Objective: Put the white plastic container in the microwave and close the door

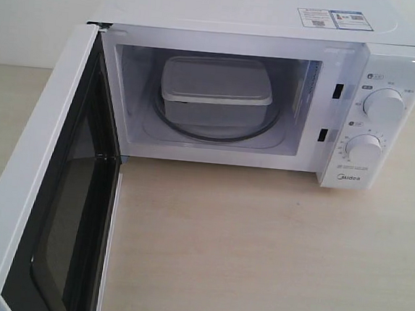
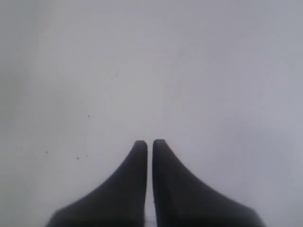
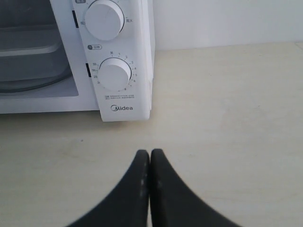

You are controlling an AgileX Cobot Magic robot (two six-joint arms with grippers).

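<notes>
The white plastic container (image 1: 216, 91) sits lidded on the glass turntable inside the white microwave (image 1: 390, 62). The door (image 1: 41, 185) stands swung wide open to the left, its black inner frame and dark window facing right. Neither gripper shows in the exterior view. My left gripper (image 2: 149, 142) is shut and empty, its black fingers close against a plain white surface. My right gripper (image 3: 149, 152) is shut and empty too, low over the wooden table in front of the microwave's dials (image 3: 115, 74); part of the container (image 3: 28, 59) shows there.
The light wooden table (image 1: 271, 256) stretches in front of and to the right of the microwave. Stickers (image 1: 334, 19) lie on the microwave's top. The open door takes up the left front of the scene.
</notes>
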